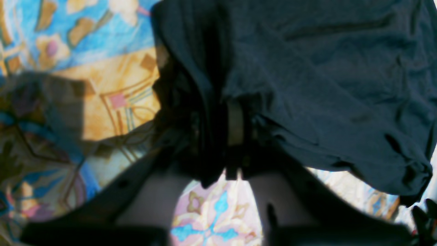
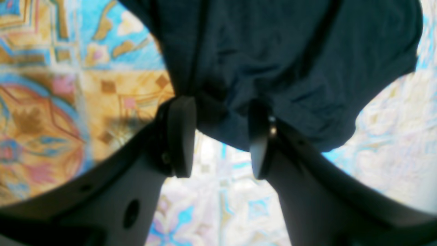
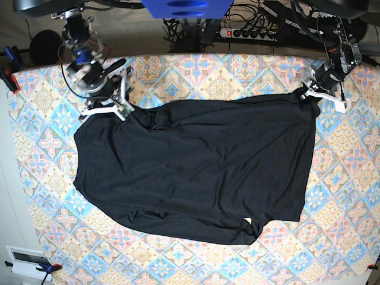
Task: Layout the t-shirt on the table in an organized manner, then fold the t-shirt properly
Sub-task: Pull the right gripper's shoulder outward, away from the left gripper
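Across the table (image 3: 35, 166) the black t-shirt (image 3: 196, 172) lies spread (bare cloth rings it); right gripper (image 2: 220, 136) is part open over one far corner, left gripper (image 1: 235, 136) clamps the other.

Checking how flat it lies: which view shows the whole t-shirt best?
The base view: the t-shirt appears whole, spread across the table. Each wrist view shows only the part near that gripper's fingers.
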